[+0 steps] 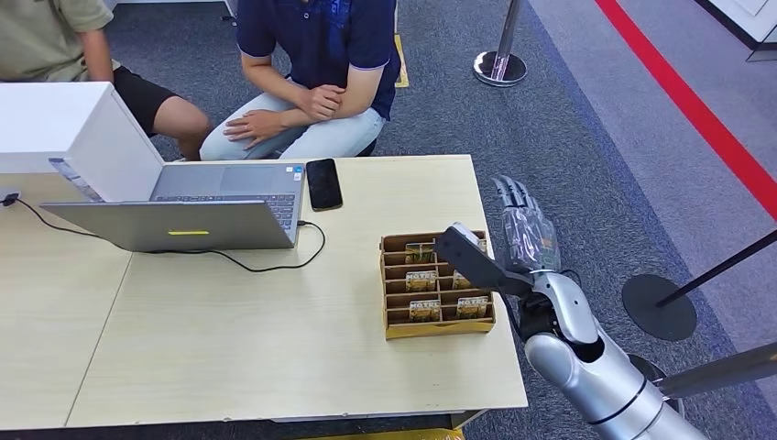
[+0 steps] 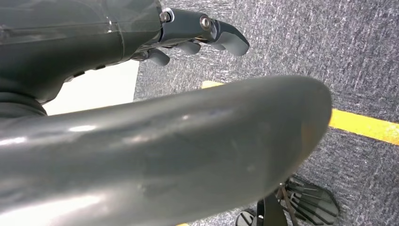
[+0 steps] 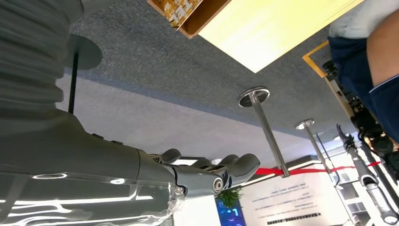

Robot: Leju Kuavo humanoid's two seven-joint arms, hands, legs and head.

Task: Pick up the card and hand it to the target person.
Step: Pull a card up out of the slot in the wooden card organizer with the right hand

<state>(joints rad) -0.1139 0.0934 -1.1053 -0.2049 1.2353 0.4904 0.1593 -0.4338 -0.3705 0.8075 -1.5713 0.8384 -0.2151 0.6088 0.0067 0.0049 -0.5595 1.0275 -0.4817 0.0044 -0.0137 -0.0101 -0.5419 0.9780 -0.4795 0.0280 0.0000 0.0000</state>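
A wooden slotted box [image 1: 395, 286] stands near the table's right edge with several yellow-green cards [image 1: 421, 281] upright in it. My right hand [image 1: 524, 246] is raised just right of the box. Its fingers point away from me, holding nothing, and its wrist camera reaches over the box's right side. In the right wrist view its fingers [image 3: 221, 170] are spread in the air, with the box corner [image 3: 188, 14] off to one side. My left hand [image 2: 197, 33] hangs over the carpet, fingers loose and empty. A person in a dark blue shirt [image 1: 316, 55] sits at the table's far side.
An open laptop [image 1: 192, 215] with a black cable, a phone [image 1: 323, 183] and a white box [image 1: 64, 128] lie on the table's left and back. A second person [image 1: 55, 37] sits far left. Stanchion bases [image 1: 499, 66] [image 1: 658, 307] stand on the carpet to the right.
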